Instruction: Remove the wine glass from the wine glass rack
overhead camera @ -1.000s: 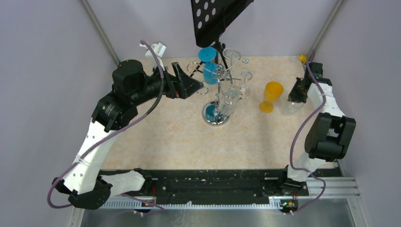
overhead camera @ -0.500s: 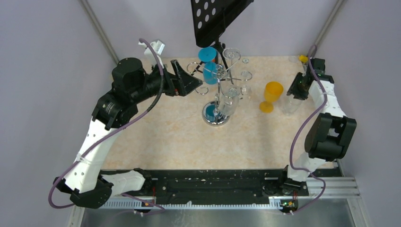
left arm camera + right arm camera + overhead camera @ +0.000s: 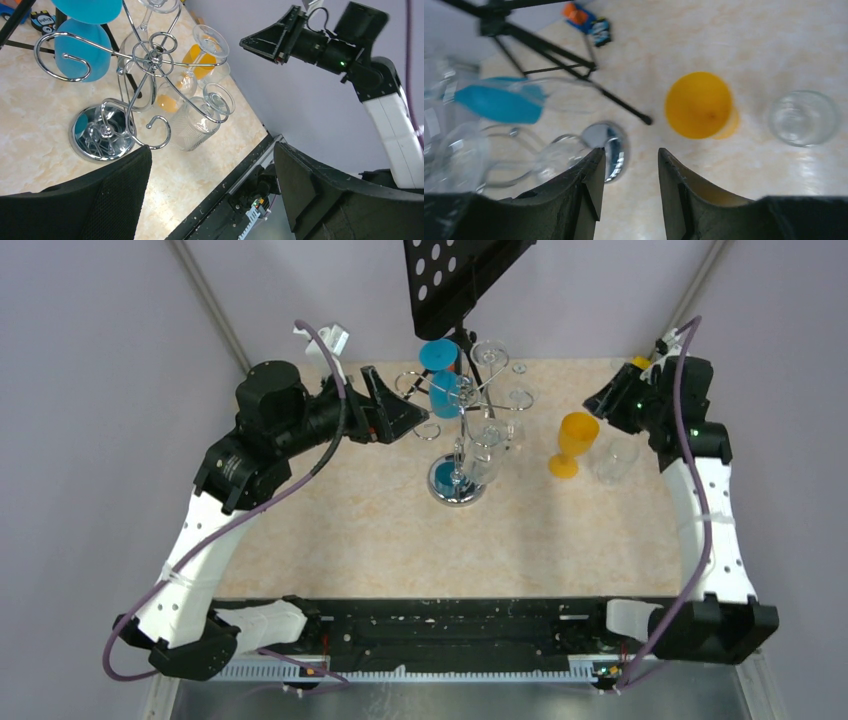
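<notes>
Since half a second ago the right arm has lifted and swung up over the far right corner. The left arm has hardly shifted.

Top view: the rack stands at the far middle of the worktop, just in front of a black stand. A clear wine glass hangs upside down on the rack's near-right side. Blue glasses hang at the far side. The left gripper is just left of the rack's curled arms and not touching them. The right gripper points left, raised above an orange glass. A second clear glass stands close beside the orange one; both are upright on the worktop, right of the rack.

Left wrist view: the left gripper is spread wide with nothing between its fingers. The rack lies ahead of it, the clear wine glass hooked by its foot on a curled arm. The right gripper shows high at the back.

Right wrist view (blurred at left): the right gripper is parted by a narrow gap and holds nothing. Below it lie the orange glass, the second clear glass and the rack's shiny base.
</notes>
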Controlling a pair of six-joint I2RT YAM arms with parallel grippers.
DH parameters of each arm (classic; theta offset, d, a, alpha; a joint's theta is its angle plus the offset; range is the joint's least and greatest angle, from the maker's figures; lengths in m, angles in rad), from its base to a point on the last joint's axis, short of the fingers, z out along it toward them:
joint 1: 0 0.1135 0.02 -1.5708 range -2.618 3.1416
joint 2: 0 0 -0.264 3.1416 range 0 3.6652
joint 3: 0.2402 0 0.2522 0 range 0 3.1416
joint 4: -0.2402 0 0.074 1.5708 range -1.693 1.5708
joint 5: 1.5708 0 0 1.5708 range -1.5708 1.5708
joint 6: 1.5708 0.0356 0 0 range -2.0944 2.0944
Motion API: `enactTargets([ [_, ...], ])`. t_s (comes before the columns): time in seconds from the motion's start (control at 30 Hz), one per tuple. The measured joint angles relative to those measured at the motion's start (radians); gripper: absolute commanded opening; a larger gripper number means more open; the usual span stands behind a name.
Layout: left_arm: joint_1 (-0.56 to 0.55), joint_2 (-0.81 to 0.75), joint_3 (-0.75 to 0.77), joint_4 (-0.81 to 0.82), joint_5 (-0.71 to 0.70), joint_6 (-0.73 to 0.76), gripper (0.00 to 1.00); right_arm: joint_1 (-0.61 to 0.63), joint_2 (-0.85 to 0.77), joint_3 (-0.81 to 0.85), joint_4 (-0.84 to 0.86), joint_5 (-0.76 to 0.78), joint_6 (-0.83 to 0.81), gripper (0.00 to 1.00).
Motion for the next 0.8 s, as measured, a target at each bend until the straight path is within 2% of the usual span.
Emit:
enactTargets([
  [0.1, 0.000, 0.006, 0.008, 0.000, 0.013, -0.001, 0.94, 0.063, -0.115, -0.053, 0.081, -0.127, 0.088, 0.48],
  [0.23, 0.002, 0.015, 0.015, 0.002, 0.028, -0.004, 0.94, 0.077, -0.253, -0.194, 0.274, -0.311, 0.292, 0.52],
  [0.33, 0.003, 0.022, 0.015, 0.002, 0.033, -0.006, 0.94, 0.105, -0.299, -0.274, 0.402, -0.393, 0.439, 0.56],
  [0.53, 0.005, 0.027, 0.015, 0.002, 0.037, -0.026, 0.94, 0.188, -0.297, -0.304, 0.521, -0.465, 0.611, 0.57],
  [0.8, 0.006, 0.023, 0.003, 0.025, 0.040, -0.056, 0.94, 0.267, -0.277, -0.330, 0.563, -0.461, 0.697, 0.57],
])
